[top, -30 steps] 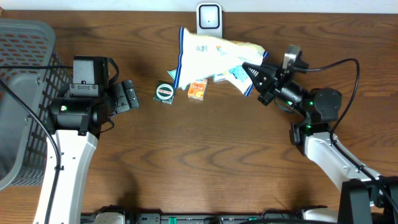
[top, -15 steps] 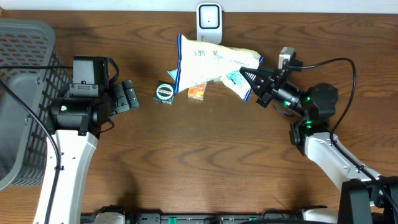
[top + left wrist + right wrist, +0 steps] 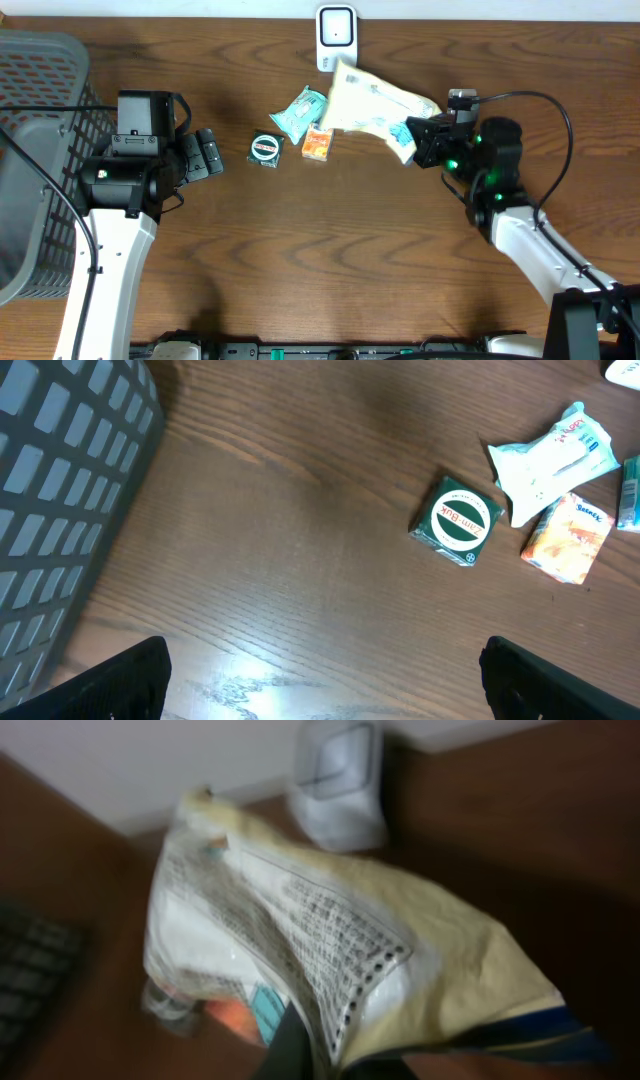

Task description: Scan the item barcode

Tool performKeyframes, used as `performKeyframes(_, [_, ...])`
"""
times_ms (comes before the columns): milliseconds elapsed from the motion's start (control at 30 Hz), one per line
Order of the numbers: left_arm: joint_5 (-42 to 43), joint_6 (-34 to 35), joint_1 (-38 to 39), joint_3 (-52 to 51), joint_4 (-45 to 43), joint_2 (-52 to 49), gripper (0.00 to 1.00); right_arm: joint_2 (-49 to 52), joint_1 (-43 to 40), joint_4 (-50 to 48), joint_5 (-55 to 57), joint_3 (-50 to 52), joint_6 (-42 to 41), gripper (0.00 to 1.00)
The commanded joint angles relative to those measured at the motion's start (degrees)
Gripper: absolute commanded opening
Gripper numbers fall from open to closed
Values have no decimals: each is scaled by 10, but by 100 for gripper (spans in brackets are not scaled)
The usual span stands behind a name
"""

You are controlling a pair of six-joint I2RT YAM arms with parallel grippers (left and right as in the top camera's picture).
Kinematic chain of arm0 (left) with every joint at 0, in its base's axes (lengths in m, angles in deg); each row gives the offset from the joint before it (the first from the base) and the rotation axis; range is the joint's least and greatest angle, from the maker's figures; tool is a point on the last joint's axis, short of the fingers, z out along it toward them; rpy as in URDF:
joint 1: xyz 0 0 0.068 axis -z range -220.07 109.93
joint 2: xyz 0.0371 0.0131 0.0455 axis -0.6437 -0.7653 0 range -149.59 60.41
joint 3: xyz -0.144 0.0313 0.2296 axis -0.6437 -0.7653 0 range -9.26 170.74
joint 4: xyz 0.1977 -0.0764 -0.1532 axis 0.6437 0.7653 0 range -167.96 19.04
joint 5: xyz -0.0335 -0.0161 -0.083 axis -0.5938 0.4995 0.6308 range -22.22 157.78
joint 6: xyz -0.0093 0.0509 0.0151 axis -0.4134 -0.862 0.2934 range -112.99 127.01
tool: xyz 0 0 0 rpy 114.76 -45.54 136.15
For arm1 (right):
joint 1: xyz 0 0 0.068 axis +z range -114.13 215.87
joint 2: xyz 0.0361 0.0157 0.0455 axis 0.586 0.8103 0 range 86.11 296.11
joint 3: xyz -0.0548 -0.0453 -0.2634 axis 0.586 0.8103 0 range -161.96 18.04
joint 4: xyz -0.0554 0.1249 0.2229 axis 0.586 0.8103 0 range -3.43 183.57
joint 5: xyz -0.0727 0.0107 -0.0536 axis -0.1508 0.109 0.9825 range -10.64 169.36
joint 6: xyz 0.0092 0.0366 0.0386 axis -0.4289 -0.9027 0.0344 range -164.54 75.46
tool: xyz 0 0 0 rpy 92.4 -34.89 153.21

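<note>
A scanner (image 3: pixel 337 35) is being borne at the middle of the table's (image 3: pixel 330 250) back edge. A bag (image 3: pixel 375 103) is being held just before it, rightward. Left of the bag, a pouch (image 3: pixel 301 112) is being fronted by a box (image 3: pixel 318 146), a tin (image 3: pixel 265 149) further left. A basket (image 3: pixel 40 150) is being borne at the left edge.

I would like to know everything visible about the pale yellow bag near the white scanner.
The pale yellow bag is a crinkled, glossy pouch, plastic by its look, with a blue edge at one end. Its printed side, dense small text inside a dotted frame, faces the right wrist camera. The right gripper is shut on the blue end and holds it tilted, the far end near the white scanner. Whether it touches the table cannot be told.
</note>
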Motion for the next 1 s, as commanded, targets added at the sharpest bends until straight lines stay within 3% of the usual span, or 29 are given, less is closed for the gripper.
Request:
performKeyframes(0, [-8,-3,-2,3,2,2,98,-6,9,111,209,-96,135,1])
performKeyframes(133, [-7,-3,-2,3,2,2,98,-6,35,236,440,-175,279,1])
performKeyframes(300, [-8,-3,-2,3,2,2,98,-1,58,241,620,-187,416,1])
performKeyframes(400, [-8,-3,-2,3,2,2,98,22,64,252,699,-187,430,1])
performKeyframes(700, [-8,-3,-2,3,2,2,98,126,126,299,730,-187,432,4])
performKeyframes(767, [-8,-3,-2,3,2,2,97,133,160,294,729,-187,429,20])
performKeyframes(867, [-8,-3,-2,3,2,2,98,129,216,269,730,-188,387,52])
performKeyframes(967, [-8,-3,-2,3,2,2,98,124,265,254,725,-204,336,70])
